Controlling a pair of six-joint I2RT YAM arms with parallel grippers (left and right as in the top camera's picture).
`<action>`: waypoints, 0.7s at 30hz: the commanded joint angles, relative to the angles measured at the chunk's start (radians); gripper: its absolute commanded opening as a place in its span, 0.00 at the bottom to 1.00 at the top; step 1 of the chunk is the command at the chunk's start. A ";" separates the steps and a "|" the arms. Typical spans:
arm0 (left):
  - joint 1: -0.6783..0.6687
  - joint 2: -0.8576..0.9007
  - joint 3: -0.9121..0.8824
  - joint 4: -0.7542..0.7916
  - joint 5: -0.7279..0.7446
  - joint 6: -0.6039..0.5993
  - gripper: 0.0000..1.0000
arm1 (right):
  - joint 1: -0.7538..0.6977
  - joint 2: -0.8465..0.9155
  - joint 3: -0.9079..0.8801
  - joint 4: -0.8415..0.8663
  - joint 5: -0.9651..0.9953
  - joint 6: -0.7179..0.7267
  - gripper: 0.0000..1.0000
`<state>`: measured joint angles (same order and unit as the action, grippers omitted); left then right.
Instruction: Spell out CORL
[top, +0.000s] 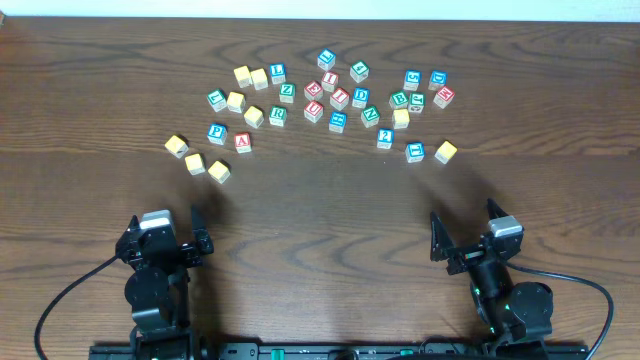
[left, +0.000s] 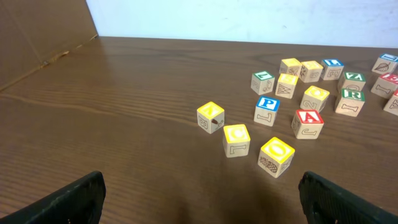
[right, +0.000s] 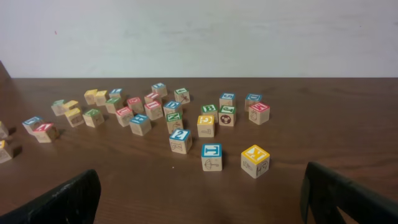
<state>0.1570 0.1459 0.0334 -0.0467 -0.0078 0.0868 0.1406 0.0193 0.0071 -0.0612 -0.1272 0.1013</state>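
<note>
The yellow-topped C cube (left: 236, 140) (top: 195, 163) and the yellow-topped O cube (left: 277, 155) (top: 218, 172) sit side by side at the near left of the scattered cubes. The green R cube (top: 277, 115) (left: 350, 99) lies farther back, and the blue L cube (top: 277, 72) is at the far edge of the cluster. My left gripper (top: 165, 222) (left: 200, 182) hovers open and holds nothing, a little short of the C and O cubes. My right gripper (top: 464, 218) (right: 200, 180) is open with nothing in it too, short of the right-hand cubes.
Several other letter cubes spread across the far half of the table, among them a red A (left: 308, 122), a blue P (left: 266, 109) and a third yellow cube (left: 210, 116). A blue cube (right: 211, 155) and a yellow cube (right: 255, 160) lie nearest the right gripper. Cardboard (left: 37, 31) stands at the far left.
</note>
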 joint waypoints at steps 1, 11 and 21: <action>0.005 -0.004 -0.029 0.000 -0.026 0.002 0.98 | -0.003 0.000 -0.002 -0.003 -0.006 -0.005 0.99; 0.005 0.002 0.043 -0.002 0.107 -0.006 0.98 | -0.003 0.000 -0.002 -0.003 -0.006 -0.005 0.99; 0.005 0.439 0.404 -0.074 0.268 -0.005 0.98 | -0.003 0.000 -0.002 -0.003 -0.006 -0.005 0.99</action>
<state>0.1570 0.4500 0.3054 -0.0868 0.1745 0.0826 0.1406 0.0204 0.0071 -0.0605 -0.1272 0.1013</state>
